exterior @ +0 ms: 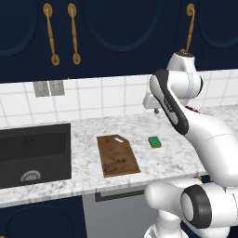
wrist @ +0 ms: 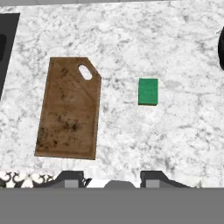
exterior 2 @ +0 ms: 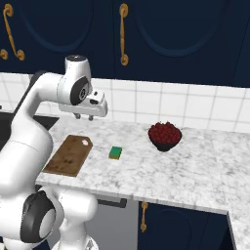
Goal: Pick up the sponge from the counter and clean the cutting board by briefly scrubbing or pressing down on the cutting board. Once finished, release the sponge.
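The sponge (wrist: 148, 91) lay flat on the counter (wrist: 183, 135), green side up, just right of the cutting board (wrist: 69, 114) and apart from it, its long axis running toward the wall. The gripper (exterior 2: 84, 117) hung high above, fingers apart, empty.

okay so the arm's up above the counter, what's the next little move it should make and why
Probably swing the gripper sideways until it hangs over the sponge, then lower. It hangs high over the counter holding nothing, and the sponge lies untouched beside the cutting board, off-centre in the hand view. The jaws look open, so they likely don't need to open first.
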{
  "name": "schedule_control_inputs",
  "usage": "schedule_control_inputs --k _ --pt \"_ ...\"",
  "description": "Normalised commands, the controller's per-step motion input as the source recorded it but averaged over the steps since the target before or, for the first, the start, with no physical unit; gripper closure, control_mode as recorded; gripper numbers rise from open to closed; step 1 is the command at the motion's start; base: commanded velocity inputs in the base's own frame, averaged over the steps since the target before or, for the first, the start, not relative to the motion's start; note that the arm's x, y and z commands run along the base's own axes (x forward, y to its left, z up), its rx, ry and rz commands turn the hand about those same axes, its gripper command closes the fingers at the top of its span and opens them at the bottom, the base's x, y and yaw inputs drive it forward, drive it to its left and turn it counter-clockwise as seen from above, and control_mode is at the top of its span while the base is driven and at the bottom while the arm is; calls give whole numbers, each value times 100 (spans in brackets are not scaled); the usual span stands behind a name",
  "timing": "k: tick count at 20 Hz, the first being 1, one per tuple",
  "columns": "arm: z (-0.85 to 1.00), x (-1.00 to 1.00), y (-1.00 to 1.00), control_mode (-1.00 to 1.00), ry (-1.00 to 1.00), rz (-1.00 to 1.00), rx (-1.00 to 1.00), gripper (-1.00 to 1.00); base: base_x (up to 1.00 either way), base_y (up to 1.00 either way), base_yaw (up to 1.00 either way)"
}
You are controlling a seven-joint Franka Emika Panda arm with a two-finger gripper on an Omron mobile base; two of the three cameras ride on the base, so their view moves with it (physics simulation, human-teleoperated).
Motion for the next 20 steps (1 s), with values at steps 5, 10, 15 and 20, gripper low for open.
schedule_control_inputs --k 5,10,15,20 --pt "-28 6 -21 -100 0 0 0 -100 0 0 0" --pt "-53 26 -39 -100 0 0 0 -100 0 0 0" --pt "-29 16 -27 -100 0 0 0 -100 0 0 0" --pt "-21 1 -4 -100 0 1 -2 -100 0 0 0"
